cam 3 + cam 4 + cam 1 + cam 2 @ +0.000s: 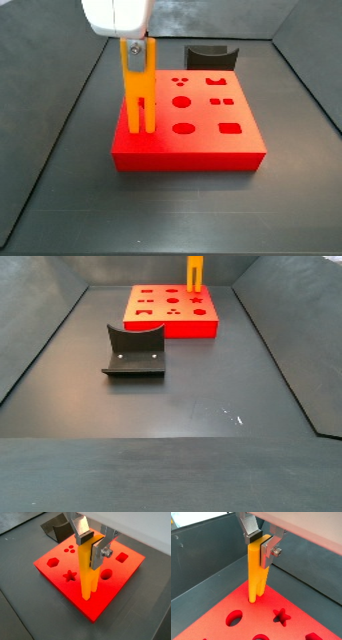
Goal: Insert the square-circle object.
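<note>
The flat silver fingers [97,552] with dark pads are clamped on the upper end of the square-circle object [88,572], a long slim orange-yellow bar of two parallel prongs, held upright. The gripper [261,543] hangs above the flat red block [201,125] with shaped holes. In both side views the bar [139,90] stands over one corner region of the block [171,308], its prong tips [252,598] at the red surface; whether they sit inside a hole cannot be told. The dark L-shaped fixture [134,353] stands apart on the dark grey bench [187,406].
</note>
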Robot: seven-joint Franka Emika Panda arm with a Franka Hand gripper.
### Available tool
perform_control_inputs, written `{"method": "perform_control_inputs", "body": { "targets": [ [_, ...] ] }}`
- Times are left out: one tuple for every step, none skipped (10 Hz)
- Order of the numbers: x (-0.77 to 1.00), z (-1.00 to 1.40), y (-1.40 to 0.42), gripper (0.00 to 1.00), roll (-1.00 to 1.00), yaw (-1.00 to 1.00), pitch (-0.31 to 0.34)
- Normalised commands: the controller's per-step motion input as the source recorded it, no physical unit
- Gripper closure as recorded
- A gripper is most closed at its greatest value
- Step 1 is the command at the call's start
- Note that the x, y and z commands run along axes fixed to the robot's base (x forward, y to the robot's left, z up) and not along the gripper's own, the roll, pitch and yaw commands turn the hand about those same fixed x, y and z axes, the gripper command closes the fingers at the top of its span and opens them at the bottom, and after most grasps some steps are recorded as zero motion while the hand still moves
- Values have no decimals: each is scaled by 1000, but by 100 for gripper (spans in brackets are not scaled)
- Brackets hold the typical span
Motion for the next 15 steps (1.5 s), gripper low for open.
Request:
{"method": "perform_control_inputs", "body": {
  "targets": [
    [0,-291,-149,100,121,0,-6],
    [0,-306,-166,100,129,0,-23],
    [0,-374,-106,100,9,0,-66],
    [46,-469,-71,100,0,0,-121],
    [154,-497,-74,100,0,0,-107],
    [91,-509,-40,100,0,0,-109],
    [89,-460,-94,100,10,0,-89],
    [131,-423,-349,100,229,37,-39],
    [26,-669,-360,100,274,51,-123],
    [0,-706,-197,100,144,46,-164],
    [0,-603,-177,100,124,51,-140],
    [57,-540,-109,100,0,0,-60],
    [271,-746,0,100,-1,-23,0],
    [414,-760,0,100,0,-69,0],
    [460,-626,43,100,0,-109,27]
  ]
}}
